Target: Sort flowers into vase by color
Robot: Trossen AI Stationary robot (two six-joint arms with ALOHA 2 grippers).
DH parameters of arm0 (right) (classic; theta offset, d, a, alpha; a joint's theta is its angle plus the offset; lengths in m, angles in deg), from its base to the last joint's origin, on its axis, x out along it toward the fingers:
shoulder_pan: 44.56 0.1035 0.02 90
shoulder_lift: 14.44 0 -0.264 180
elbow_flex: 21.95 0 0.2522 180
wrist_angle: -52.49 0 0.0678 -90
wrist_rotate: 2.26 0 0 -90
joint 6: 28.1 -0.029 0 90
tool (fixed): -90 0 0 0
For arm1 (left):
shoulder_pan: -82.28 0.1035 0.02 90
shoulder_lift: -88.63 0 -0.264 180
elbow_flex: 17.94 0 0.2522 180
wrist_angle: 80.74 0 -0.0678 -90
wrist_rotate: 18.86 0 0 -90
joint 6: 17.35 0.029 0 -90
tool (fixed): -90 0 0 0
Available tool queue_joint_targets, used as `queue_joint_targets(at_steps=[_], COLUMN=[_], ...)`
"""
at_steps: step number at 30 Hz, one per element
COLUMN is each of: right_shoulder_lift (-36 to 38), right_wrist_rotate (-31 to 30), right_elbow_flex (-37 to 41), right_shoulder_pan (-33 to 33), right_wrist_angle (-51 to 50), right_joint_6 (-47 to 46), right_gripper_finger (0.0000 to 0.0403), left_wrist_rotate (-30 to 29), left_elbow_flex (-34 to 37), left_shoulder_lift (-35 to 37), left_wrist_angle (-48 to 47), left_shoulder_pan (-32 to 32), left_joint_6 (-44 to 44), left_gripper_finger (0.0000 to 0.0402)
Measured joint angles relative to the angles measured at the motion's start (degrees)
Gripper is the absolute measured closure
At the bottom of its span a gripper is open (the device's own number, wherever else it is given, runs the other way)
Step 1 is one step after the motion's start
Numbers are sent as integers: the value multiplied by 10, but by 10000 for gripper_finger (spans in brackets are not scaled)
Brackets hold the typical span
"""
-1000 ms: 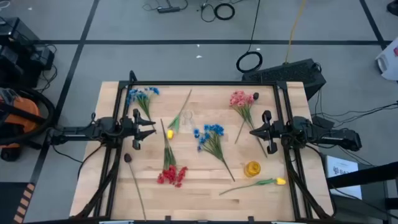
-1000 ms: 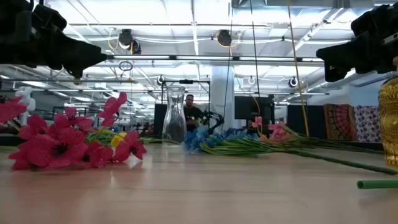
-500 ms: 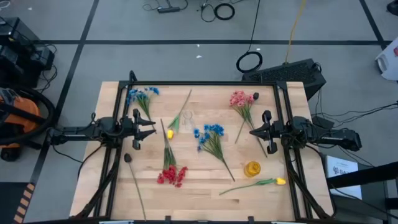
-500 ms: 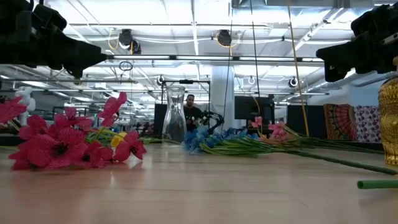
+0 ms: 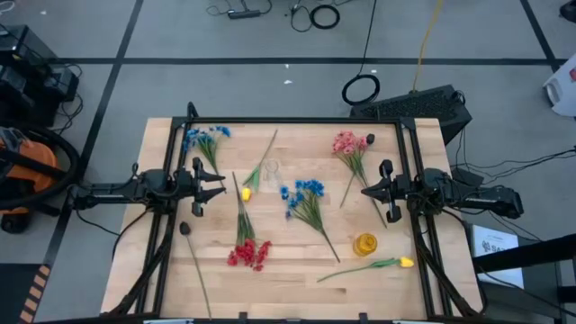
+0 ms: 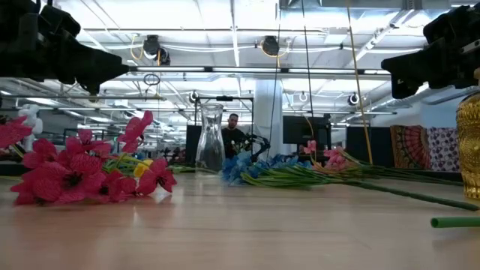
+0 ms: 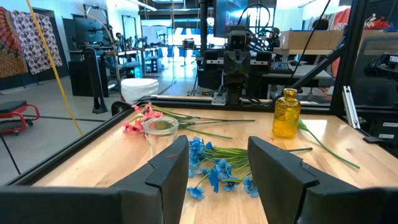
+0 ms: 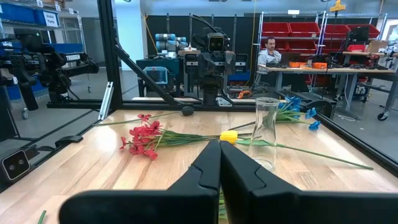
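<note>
Nothing is sorted yet: the clear glass vase (image 5: 272, 168) and amber vase (image 5: 365, 244) stand empty, every flower lies loose on the table (image 5: 288, 274), left gripper (image 5: 219, 189) fingers apart, right gripper (image 5: 364, 191) pressed together, neither holding anything.

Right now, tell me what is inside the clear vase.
The clear vase looks empty; no stems stand in it. A yellow bud lies beside it on the table. Its bottom is partly hidden.
</note>
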Motion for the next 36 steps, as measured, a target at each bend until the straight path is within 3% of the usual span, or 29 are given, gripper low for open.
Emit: queue_joint_targets(at_steps=[36], right_shoulder_lift=[-22], right_wrist_rotate=[-2], right_elbow_flex=[-22], right_shoulder_pan=[0], right_wrist_angle=[-2], right_joint_6=[-30], right_gripper_finger=[403], left_wrist_rotate=[0], left_elbow_flex=[0], left_shoulder_lift=[0], left_wrist_angle=[0], left_shoulder_pan=[0], left_joint_6=[0], left_gripper_finger=[230])
